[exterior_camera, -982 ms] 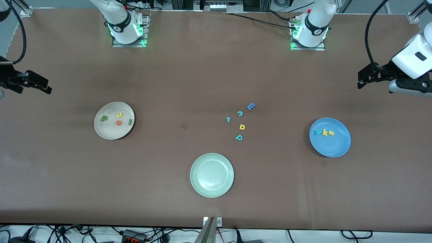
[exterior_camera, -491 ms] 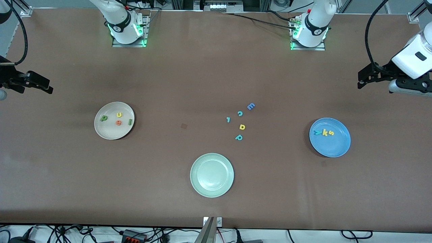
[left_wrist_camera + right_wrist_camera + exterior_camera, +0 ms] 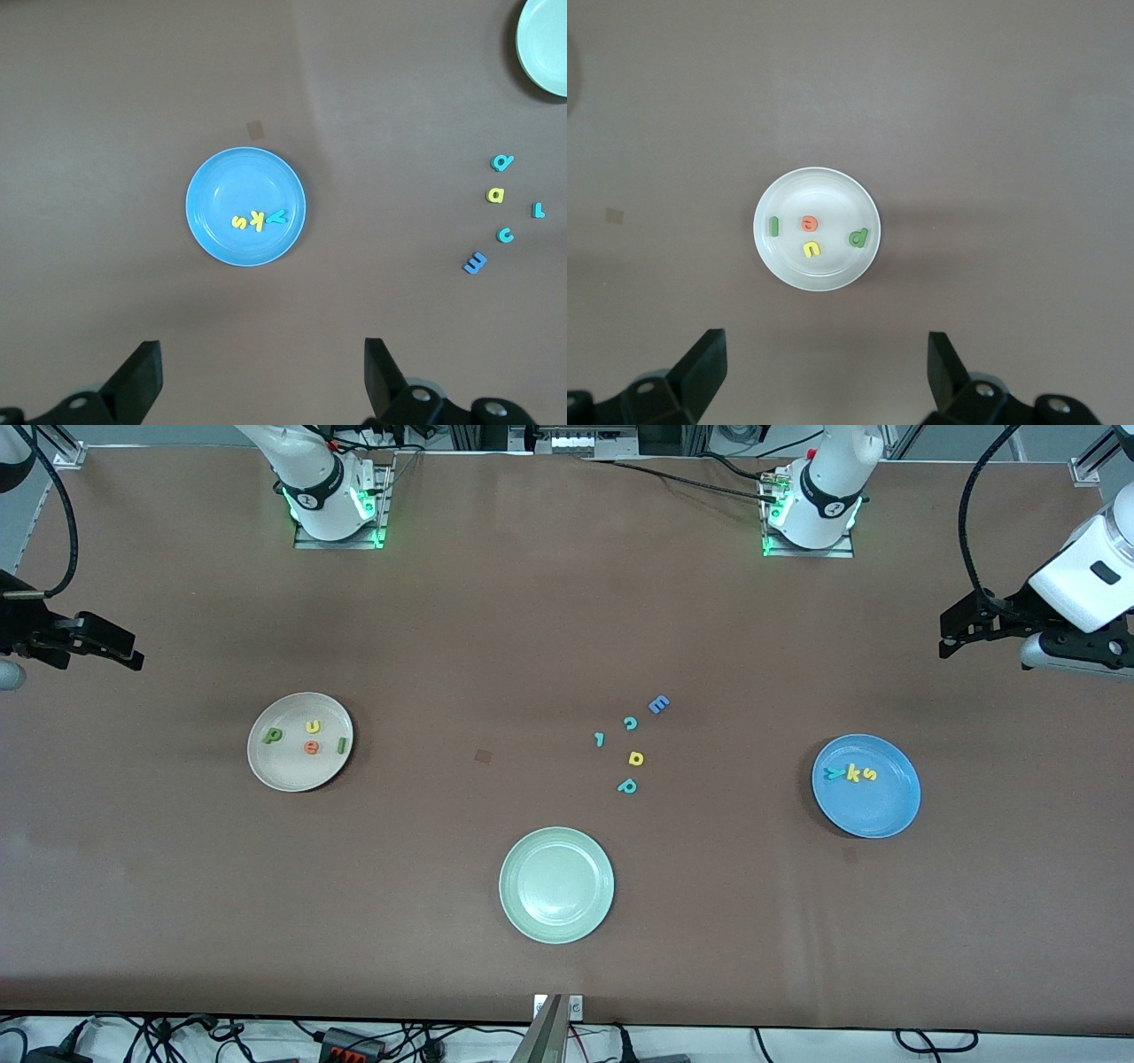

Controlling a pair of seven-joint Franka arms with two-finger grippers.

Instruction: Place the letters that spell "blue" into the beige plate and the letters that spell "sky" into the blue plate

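The beige plate (image 3: 292,775) holds a green p (image 3: 273,735), yellow u (image 3: 313,726), orange e (image 3: 311,747) and thin green l (image 3: 340,746). In the blue plate (image 3: 873,810) lie a teal y (image 3: 833,772), yellow k (image 3: 853,773) and yellow s (image 3: 870,774). My right gripper (image 3: 825,338) hangs open and empty over bare table at the right arm's end, apart from the beige plate (image 3: 817,190). My left gripper (image 3: 261,347) hangs open and empty over the left arm's end, apart from the blue plate (image 3: 239,186).
A pale green plate (image 3: 556,921) sits nearest the front camera, mid-table. Loose letters lie between it and the left arm's base: blue E (image 3: 658,704), teal c (image 3: 630,723), small teal letter (image 3: 600,739), yellow a (image 3: 635,758), teal p (image 3: 627,786).
My right gripper has crept slightly toward the table's middle. The left arm, the plates and the letters have not moved.
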